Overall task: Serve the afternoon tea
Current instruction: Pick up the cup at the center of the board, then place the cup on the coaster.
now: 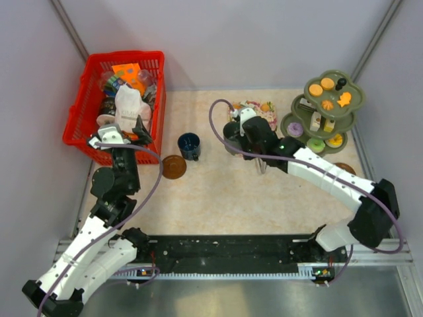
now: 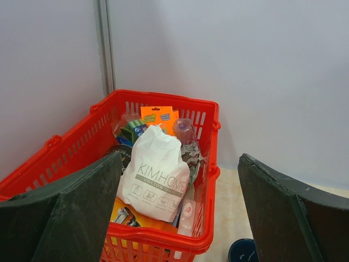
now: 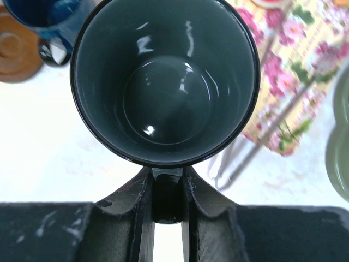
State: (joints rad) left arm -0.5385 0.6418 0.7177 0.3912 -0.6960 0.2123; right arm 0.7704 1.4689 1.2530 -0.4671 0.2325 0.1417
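Two arms work over the pale surface (image 1: 218, 198), one toward each end. The biggest container is the red basket (image 1: 115, 105) at the far left, packed with mixed clutter with a white cotton-pad bag (image 2: 155, 172) on top; none of it belongs to the tea. The left gripper (image 2: 180, 210) hangs at the basket's near edge, jaws spread wide and nothing between them, so I judge it parked out of the way.

At the far right stands the olive-green three-tier stand (image 1: 327, 109), its tiers carrying orange, purple, green and yellow toy pastries (image 1: 327, 84). Beside it, a floral mat (image 1: 258, 109) holds a few more.

The right gripper (image 3: 167, 183) is clenched on the handle of the dark-green mug (image 3: 163, 82), close to the mat. Gripping by the handle keeps the mouth upright. The mug is empty and lifted off the surface.

The navy mug (image 1: 190, 145) sits mid-surface, just beside one brown saucer (image 1: 174, 166). The second saucer (image 1: 345, 168) peeks out from under the right arm and is probably where the green mug belongs.
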